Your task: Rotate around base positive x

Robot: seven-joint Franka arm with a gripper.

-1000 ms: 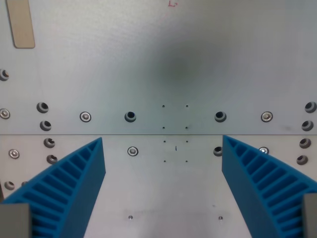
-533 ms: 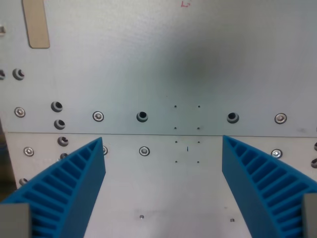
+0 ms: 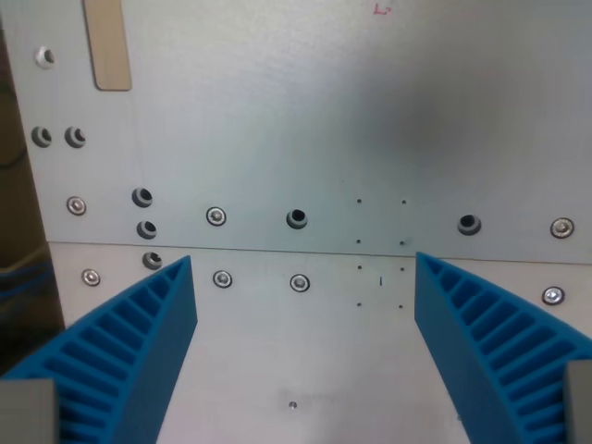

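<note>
The gripper (image 3: 303, 264) points down with its jaws spread wide, one ribbed blue finger (image 3: 129, 356) at lower left, the other at lower right, nothing held between.

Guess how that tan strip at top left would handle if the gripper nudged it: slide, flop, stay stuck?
The tan strip lies flat against the metal plate with no raised edge showing, so it probably looks thin and light. It may be tape stuck down; a nudge might not shift it. The open gripper would likely struggle to pinch it.
</note>
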